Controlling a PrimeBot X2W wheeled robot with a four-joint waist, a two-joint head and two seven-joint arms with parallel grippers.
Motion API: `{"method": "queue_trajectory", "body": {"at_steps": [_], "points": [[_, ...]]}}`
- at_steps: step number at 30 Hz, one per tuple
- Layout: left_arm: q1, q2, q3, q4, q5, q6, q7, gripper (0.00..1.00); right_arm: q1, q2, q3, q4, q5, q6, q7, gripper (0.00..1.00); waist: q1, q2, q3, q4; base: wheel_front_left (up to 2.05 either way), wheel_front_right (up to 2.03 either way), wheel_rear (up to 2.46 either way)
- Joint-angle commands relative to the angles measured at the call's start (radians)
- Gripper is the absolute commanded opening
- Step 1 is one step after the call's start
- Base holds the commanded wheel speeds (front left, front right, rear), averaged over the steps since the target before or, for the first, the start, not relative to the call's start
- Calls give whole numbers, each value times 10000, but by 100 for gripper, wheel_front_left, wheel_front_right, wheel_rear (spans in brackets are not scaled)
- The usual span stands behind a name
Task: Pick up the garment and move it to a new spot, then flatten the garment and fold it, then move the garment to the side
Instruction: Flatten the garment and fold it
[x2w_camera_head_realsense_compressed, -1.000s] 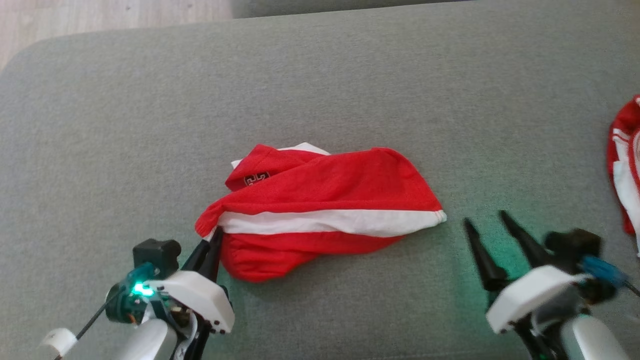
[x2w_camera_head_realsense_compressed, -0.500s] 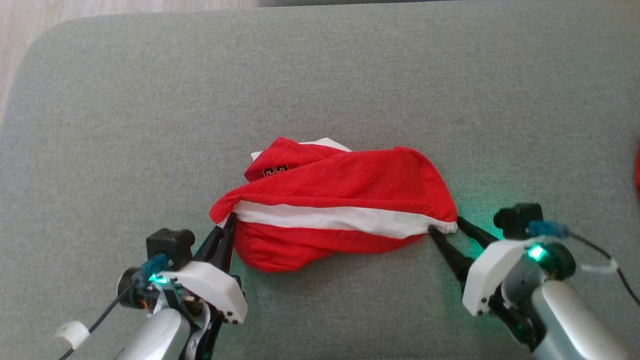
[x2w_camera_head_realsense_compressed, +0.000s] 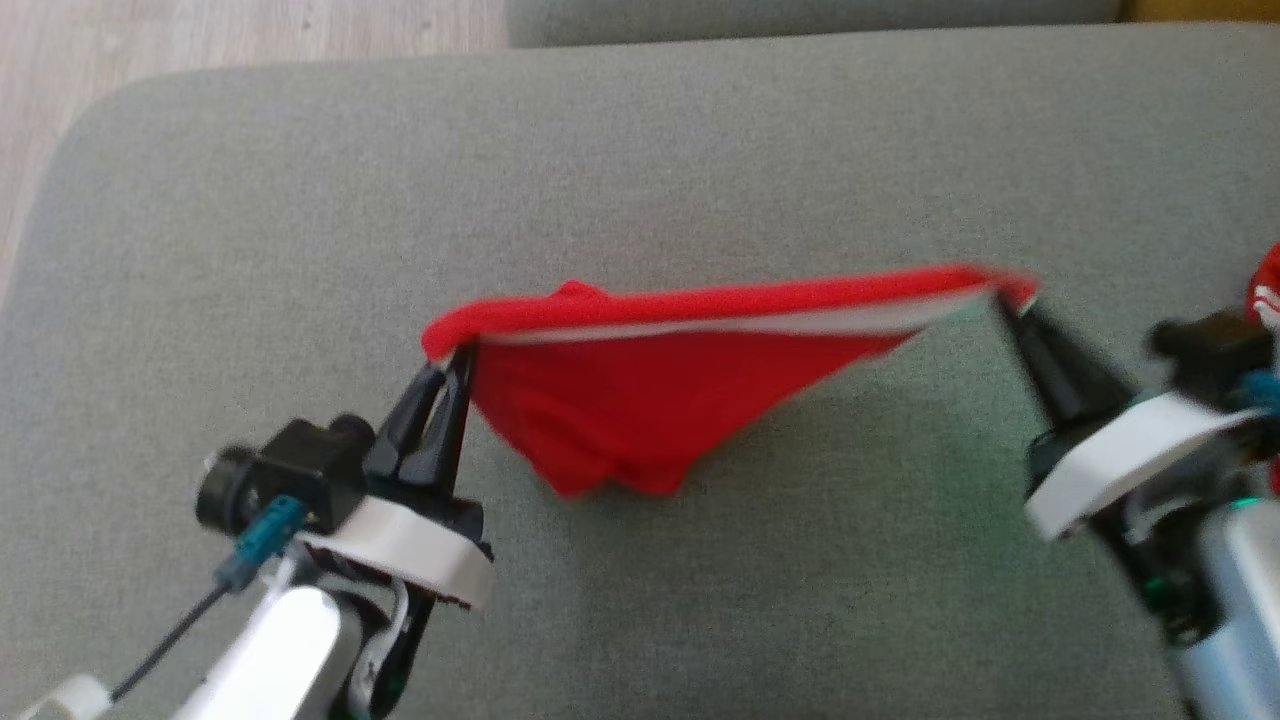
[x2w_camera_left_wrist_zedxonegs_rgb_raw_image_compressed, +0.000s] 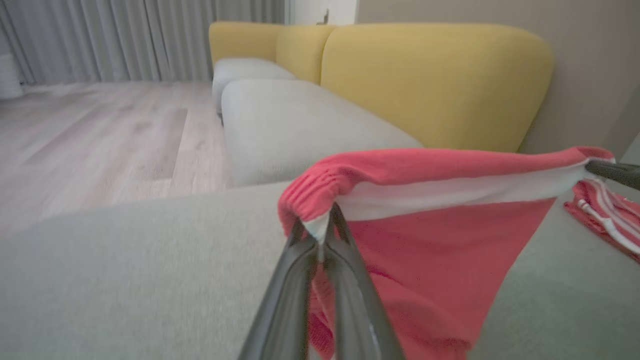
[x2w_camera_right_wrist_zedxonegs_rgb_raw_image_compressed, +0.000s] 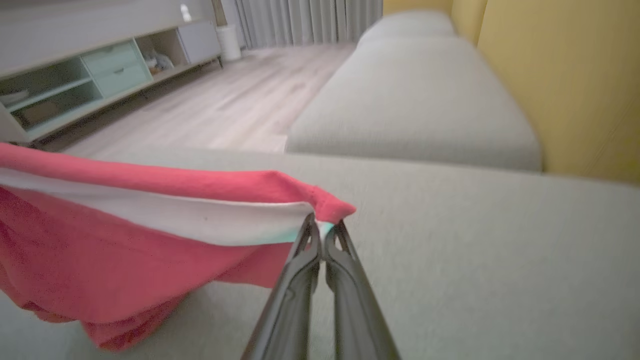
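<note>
Left end effector (x2w_camera_head_realsense_compressed: 458, 360) clamped on the garment's (x2w_camera_head_realsense_compressed: 640, 400) ribbed corner; right end effector (x2w_camera_head_realsense_compressed: 1005, 300) pinched shut on the opposite corner. Garment stretched between them, sagging over the grey sofa seat (x2w_camera_head_realsense_compressed: 700, 150). Yellow backrest (x2w_camera_left_wrist_zedxonegs_rgb_raw_image_compressed: 430, 80) beyond.

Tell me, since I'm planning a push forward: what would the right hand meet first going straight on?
Apart from the red-and-white garment, whose corner the right hand already pinches, probably the grey sofa seat, though depth is unclear.
</note>
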Motion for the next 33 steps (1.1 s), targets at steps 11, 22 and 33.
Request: {"method": "queue_trajectory", "body": {"at_steps": [11, 22, 33], "points": [[-2626, 1424, 903, -4478, 1494, 161, 993, 0, -267, -243, -2701, -5621, -1615, -7, 1283, 0, 0, 0, -683, -186, 0, 0, 0], [-4045, 902, 733, -4044, 794, -245, 1776, 0, -1877, 81, -3335, -6095, -996, -7, 2544, 0, 0, 0, -444, -411, 0, 0, 0], [-8087, -1484, 1579, 3532, -608, -1394, -1016, 0, -7453, 502, -1915, -116, -227, -7, 1408, 0, 0, 0, 43, -366, 0, 0, 0]]}}
